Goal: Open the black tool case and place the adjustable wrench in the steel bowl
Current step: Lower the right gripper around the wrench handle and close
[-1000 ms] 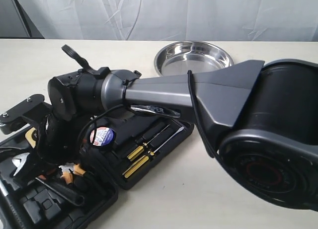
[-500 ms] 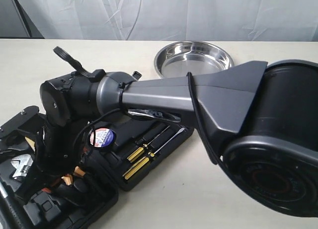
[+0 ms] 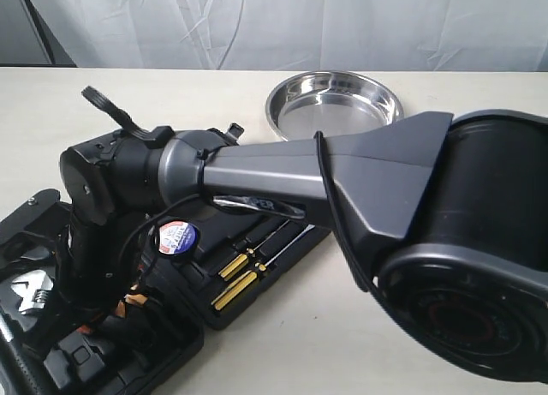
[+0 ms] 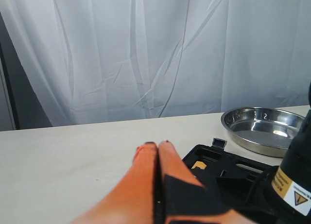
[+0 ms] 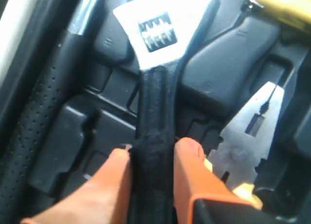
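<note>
The black tool case (image 3: 193,314) lies open on the table (image 3: 300,344), and the adjustable wrench (image 5: 155,102) sits in its moulded recess in the left half, silver head pointing away from the right gripper (image 5: 154,152) and black sleeved handle running back between the fingers. That gripper pinches the handle partway down its length, with an orange pad against each side as far as the wrist view shows. The left gripper (image 4: 158,148) is pressed together on nothing, above the table beside the case. The wrench is likely rigid and fairly heavy for its size, with most of the weight in the steel head, so a hold this far down the handle may let the head droop or swing once it is lifted. The textured rubber sleeve should give good friction, far better than the polished head would. The recess probably holds the tool snugly, so a straight upward pull suits it best. The hammer shaft (image 5: 43,117) and pliers (image 5: 248,136) lie just beside it and could snag. The steel bowl (image 3: 334,112) waits well apart, beyond the case.
</note>
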